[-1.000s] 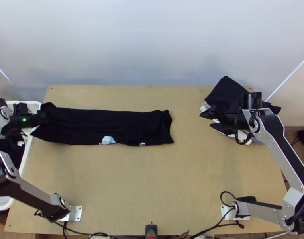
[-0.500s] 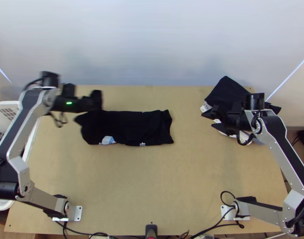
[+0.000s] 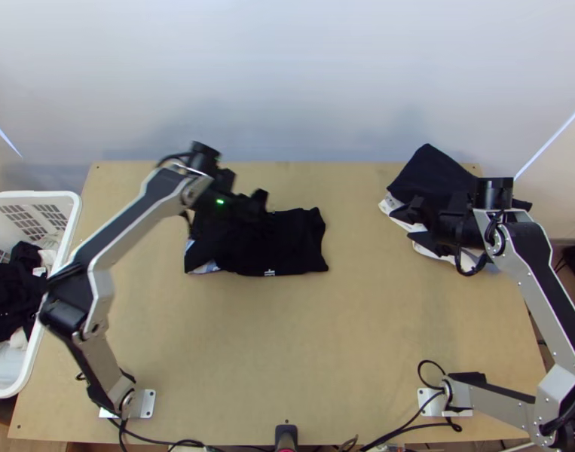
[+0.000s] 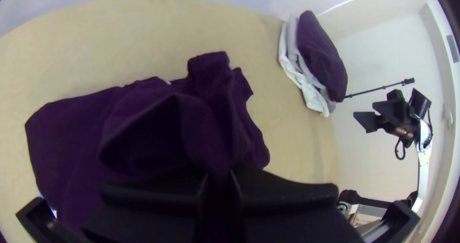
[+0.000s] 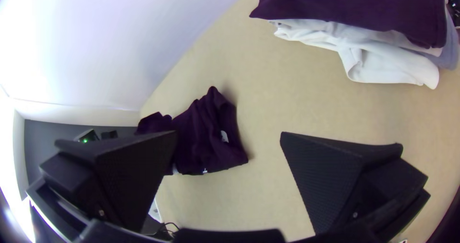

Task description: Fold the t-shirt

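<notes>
Far wall [image 3: 310, 75]: glaring in the right wrist view, catching soft shadows
Table [image 3: 347, 346]: reflecting bright light
Left arm [image 3: 133, 221]: blurring
Wrist views: bending edges, darkening corners

From high up, the top view looks steeply down on the table [image 3: 347, 339]; nearer, both wrist views share the t-shirt [image 3: 298, 245]

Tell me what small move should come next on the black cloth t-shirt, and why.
Probably lower the left gripper a little, then open it to lay down the held part of the t-shirt. It's shut on the cloth, which rises to it in a loose fold over the rest, not yet flat.
</notes>
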